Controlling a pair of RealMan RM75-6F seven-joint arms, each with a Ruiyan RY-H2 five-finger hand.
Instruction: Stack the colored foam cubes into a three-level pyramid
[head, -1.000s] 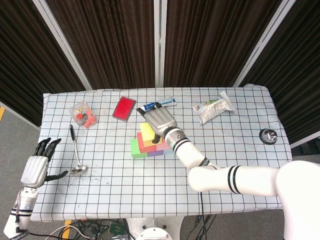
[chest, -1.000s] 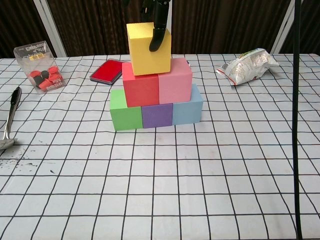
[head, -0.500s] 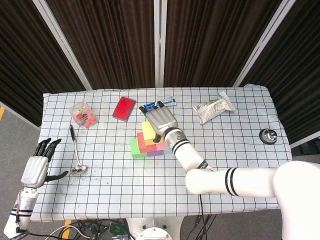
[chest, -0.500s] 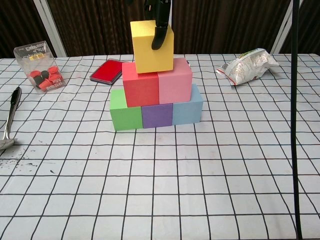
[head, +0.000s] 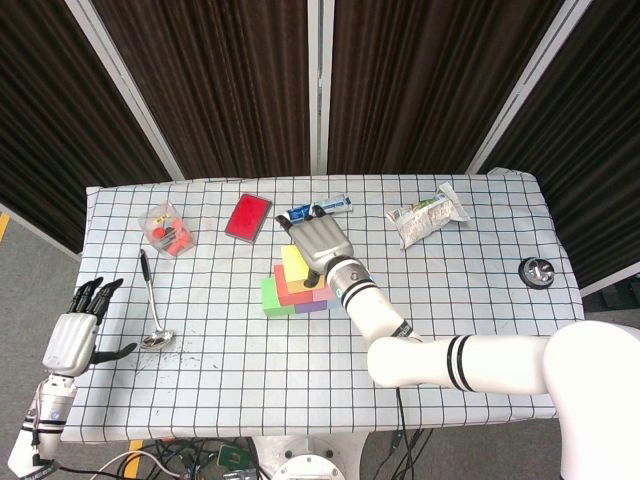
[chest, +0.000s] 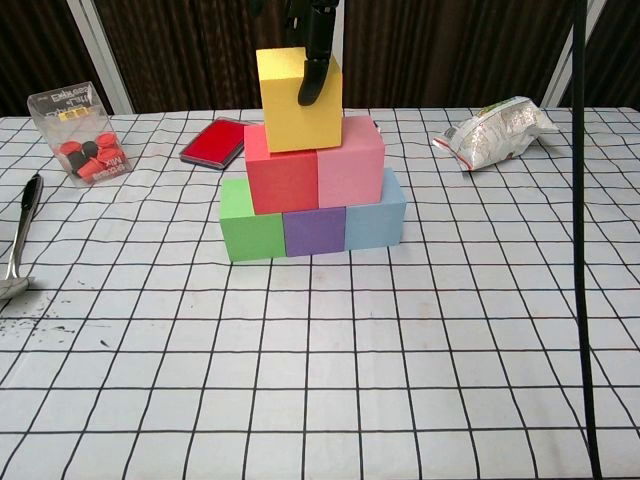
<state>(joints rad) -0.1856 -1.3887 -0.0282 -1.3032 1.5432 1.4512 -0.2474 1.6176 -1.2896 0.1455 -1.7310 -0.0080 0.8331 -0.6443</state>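
While our right hand (head: 320, 241) reaches over the stack, it grips the yellow cube (chest: 298, 100) on top of the red cube (chest: 281, 171) and pink cube (chest: 351, 162). Our left hand (head: 72, 335) hangs off the table's edge, fingers spread, holding nothing. The clear box (chest: 82, 133) carries a label we cannot read.

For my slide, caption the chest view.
Right hand holds yellow cube atop red and pink cubes.

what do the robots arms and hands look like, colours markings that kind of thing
Both arms are glossy white. The right arm has black bands, two near the elbow and thinner ones at the wrist. The right hand has a ribbed silver-grey back and black fingertips. The left hand matches: silver ribbed back, black fingers, on a slim white forearm with a dark ring.
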